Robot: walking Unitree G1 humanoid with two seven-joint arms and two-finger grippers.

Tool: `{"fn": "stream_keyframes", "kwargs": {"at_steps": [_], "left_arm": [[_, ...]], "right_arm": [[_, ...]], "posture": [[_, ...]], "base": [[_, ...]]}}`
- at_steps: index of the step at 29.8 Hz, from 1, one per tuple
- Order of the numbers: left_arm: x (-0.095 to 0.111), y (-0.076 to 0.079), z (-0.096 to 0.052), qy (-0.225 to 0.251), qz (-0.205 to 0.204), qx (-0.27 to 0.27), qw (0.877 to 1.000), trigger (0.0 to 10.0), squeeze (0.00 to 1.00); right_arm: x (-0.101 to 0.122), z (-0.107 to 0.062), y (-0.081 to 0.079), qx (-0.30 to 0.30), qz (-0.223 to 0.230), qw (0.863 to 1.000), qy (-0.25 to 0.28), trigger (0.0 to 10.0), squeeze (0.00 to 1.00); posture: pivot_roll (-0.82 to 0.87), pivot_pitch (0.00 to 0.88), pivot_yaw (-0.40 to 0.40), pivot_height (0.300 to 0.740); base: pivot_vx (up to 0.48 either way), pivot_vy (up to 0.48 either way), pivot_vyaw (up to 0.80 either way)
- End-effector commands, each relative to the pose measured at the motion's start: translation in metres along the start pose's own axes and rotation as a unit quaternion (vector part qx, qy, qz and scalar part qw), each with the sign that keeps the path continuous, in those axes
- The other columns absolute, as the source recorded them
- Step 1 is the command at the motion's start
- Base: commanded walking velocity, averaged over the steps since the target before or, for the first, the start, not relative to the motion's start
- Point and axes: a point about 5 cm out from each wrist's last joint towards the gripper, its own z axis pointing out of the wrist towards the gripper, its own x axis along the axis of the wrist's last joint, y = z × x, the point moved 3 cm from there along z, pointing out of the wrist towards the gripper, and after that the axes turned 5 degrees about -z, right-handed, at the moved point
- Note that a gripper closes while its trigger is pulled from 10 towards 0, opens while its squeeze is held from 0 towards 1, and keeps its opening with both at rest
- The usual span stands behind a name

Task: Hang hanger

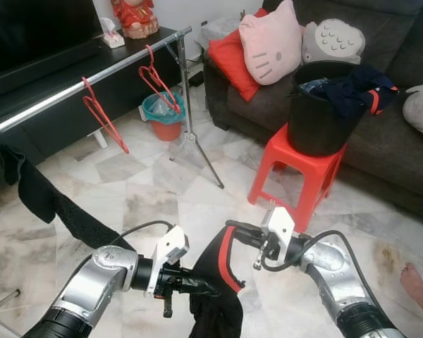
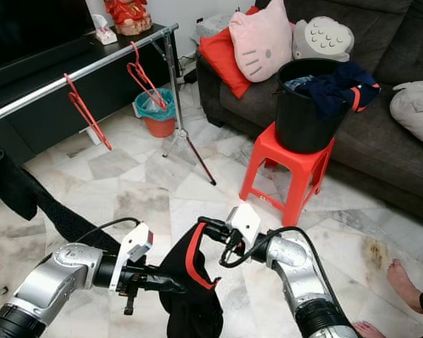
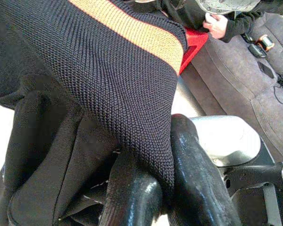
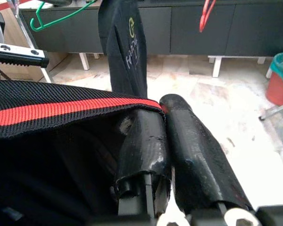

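- Head views: both grippers grip a black garment (image 1: 215, 296) with a red band, low over the marble floor (image 1: 155, 190). Left gripper (image 1: 197, 285) clamped on its banded edge, right gripper (image 1: 233, 229) on the red-trimmed top.
- Two red hangers (image 1: 102, 116) hang on the rail (image 1: 70, 91), well apart from the garment. Bucket (image 1: 321, 105) sits on a red stool (image 1: 299, 165).
- Left wrist: fingers (image 3: 188, 174) pinch black knit.
- Right wrist: fingers (image 4: 188, 146) closed on the red-striped hem.

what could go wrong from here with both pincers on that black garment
The left pincer pinches only a thin fold of the black garment, so it might slip free. Most of the cloth hangs low between the arms and may drag on the marble floor. The red hangers sit far off on the rail.
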Motion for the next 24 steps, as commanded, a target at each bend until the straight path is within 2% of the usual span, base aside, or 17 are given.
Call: {"fn": "stream_keyframes", "kwargs": {"at_steps": [1, 3, 5, 11, 12, 13, 24], "left_arm": [[-0.013, 0.002, -0.002, -0.016, -0.019, -0.005, 1.0, 10.0, 0.0], [-0.013, 0.002, -0.002, -0.016, -0.018, -0.005, 1.0, 10.0, 0.0], [-0.013, 0.002, -0.001, -0.016, -0.018, -0.006, 1.0, 10.0, 0.0], [-0.013, 0.002, -0.002, -0.015, -0.018, -0.006, 1.0, 10.0, 0.0], [-0.013, 0.002, -0.002, -0.015, -0.018, -0.006, 1.0, 10.0, 0.0], [-0.013, 0.002, -0.002, -0.015, -0.019, -0.006, 1.0, 10.0, 0.0], [-0.012, 0.002, -0.002, -0.016, -0.017, -0.007, 1.0, 10.0, 0.0]], "right_arm": [[0.004, -0.009, 0.011, -0.03, 0.001, 1.0, 0.008, 9.8, 0.0], [0.001, -0.008, 0.008, -0.017, 0.007, 1.0, 0.001, 10.0, 0.0], [-0.003, -0.009, -0.004, 0.029, 0.02, 0.999, -0.008, 10.0, 0.0], [-0.005, -0.009, -0.008, 0.048, 0.029, 0.998, -0.013, 10.0, 0.0], [-0.005, -0.009, -0.008, 0.05, 0.029, 0.998, -0.014, 10.0, 0.15], [-0.004, -0.009, -0.009, 0.054, 0.036, 0.998, -0.012, 10.0, 1.0], [-0.007, -0.011, -0.019, 0.106, 0.025, 0.994, -0.032, 10.0, 1.0]], "posture": [[0.02, 0.054, 0.056, 0.74], [0.02, 0.054, 0.056, 0.74], [0.02, 0.054, 0.056, 0.74], [0.03, 0.054, 0.056, 0.74], [0.03, 0.055, 0.056, 0.74], [0.03, 0.055, 0.056, 0.74], [0.03, 0.052, 0.056, 0.74]], "base": [[0.0, 0.0, 0.0], [0.0, 0.0, 0.0], [0.0, 0.0, 0.0], [0.0, 0.0, 0.0], [0.0, 0.0, 0.0], [0.0, 0.0, 0.0], [0.0, 0.0, 0.0]]}}
